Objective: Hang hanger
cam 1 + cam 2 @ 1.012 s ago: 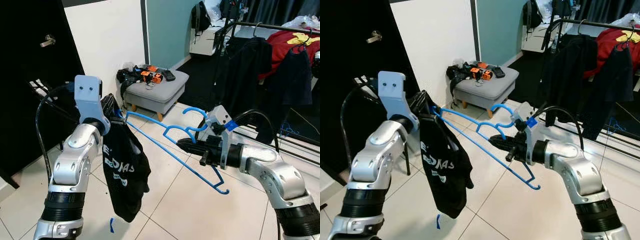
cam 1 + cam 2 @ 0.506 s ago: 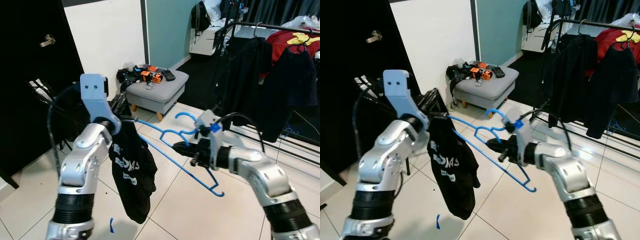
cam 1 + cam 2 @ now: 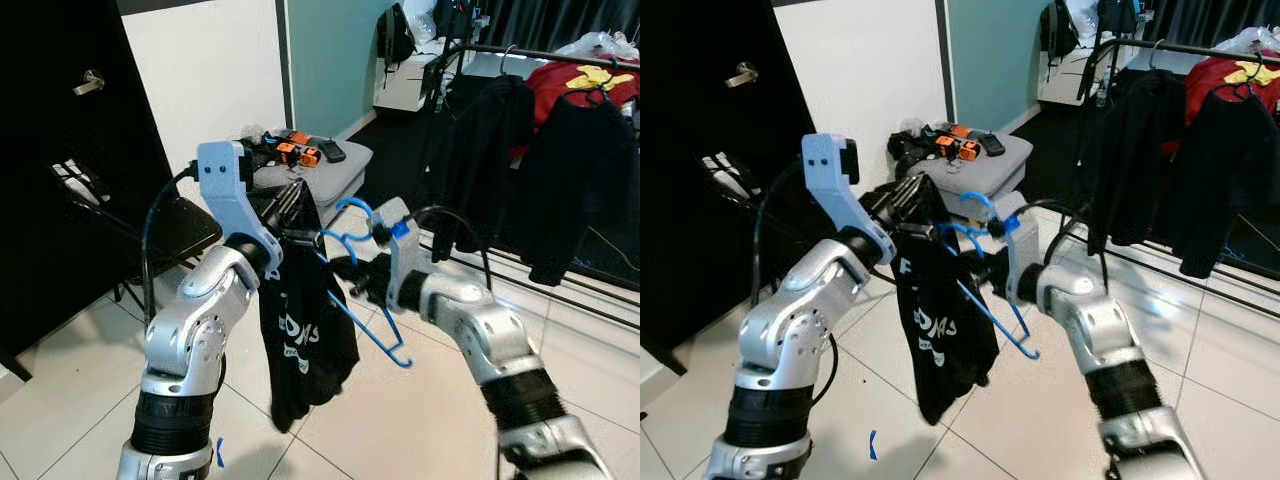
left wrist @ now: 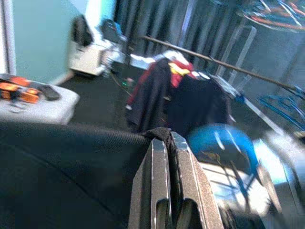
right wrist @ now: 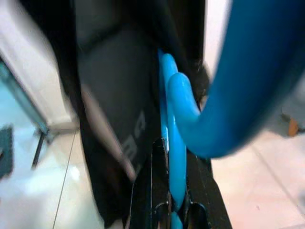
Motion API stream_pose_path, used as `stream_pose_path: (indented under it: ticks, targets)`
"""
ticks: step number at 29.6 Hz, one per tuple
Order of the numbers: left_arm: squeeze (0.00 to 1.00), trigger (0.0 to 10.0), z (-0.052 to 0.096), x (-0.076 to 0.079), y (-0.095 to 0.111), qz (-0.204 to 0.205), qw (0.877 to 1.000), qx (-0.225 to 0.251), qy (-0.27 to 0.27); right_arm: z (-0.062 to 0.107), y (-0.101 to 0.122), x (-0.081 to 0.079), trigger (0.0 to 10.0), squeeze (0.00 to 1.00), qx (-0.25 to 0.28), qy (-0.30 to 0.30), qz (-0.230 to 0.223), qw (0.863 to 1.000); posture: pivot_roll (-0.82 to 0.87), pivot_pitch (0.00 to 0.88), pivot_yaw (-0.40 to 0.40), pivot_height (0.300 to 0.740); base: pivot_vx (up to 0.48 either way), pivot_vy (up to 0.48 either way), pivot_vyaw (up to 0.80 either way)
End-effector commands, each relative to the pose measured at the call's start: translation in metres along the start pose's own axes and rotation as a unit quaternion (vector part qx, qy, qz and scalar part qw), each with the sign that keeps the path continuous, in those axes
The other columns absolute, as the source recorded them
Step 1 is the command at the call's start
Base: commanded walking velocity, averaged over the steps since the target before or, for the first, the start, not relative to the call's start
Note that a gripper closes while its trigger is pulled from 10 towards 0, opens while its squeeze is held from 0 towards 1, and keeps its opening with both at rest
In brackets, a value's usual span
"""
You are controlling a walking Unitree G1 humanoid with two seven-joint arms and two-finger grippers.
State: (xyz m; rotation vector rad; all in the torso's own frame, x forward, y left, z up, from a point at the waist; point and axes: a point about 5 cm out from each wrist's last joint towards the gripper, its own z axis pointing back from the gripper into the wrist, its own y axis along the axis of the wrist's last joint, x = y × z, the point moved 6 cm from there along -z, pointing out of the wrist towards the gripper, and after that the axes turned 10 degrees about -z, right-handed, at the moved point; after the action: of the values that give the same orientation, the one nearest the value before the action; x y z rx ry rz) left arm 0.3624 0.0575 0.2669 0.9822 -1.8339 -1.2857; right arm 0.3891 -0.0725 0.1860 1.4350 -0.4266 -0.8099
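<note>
Hanger (image 3: 352, 268) being pinched near its hook by right gripper (image 3: 348, 270), long axis slanting toward 5 o'clock | left gripper (image 3: 288, 205) clamping black shirt (image 3: 303, 335) at 9 o'clock | clothes rail (image 3: 560, 55) waiting at 1 o'clock, nearer right arm

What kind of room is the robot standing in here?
Probably a bedroom or dressing area in a home: a clothes rail hung with garments, a grey footstool and a tiled floor.

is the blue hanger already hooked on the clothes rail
No, the blue hanger is in the right claw out over the floor, well short of the clothes rail.
</note>
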Motion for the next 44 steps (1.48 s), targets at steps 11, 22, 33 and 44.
stream_pose_path:
  ticks: [11, 22, 33, 44]
  targets:
    - [1.00, 10.0, 0.012, 0.040, -0.047, -0.002, 0.992, -0.082, -0.099, -0.014, 0.048, -0.031, 10.0, 0.00, 0.112, 0.082, -0.049, 0.989, -0.09, 0.000, 0.035, 0.736, 0.000, 0.000, 0.00]
    - [1.00, 10.0, 0.008, 0.025, -0.012, 0.075, 0.995, -0.011, -0.061, -0.018, 0.044, -0.062, 10.0, 0.00, 0.114, 0.156, -0.048, 0.980, -0.07, 0.000, 0.030, 0.736, 0.000, 0.000, 0.00]
    - [0.46, 10.0, 0.028, -0.036, 0.075, 0.136, 0.980, 0.145, -0.013, 0.000, 0.042, -0.049, 10.0, 0.00, 0.110, 0.179, -0.035, 0.977, -0.05, 0.000, 0.009, 0.736, 0.000, 0.000, 0.00]
    - [0.00, 10.0, 0.080, -0.033, 0.143, 0.090, 0.960, 0.232, -0.128, 0.036, 0.048, -0.012, 10.0, 0.00, 0.124, 0.175, -0.039, 0.976, -0.05, 0.000, -0.001, 0.736, 0.000, 0.000, 0.00]
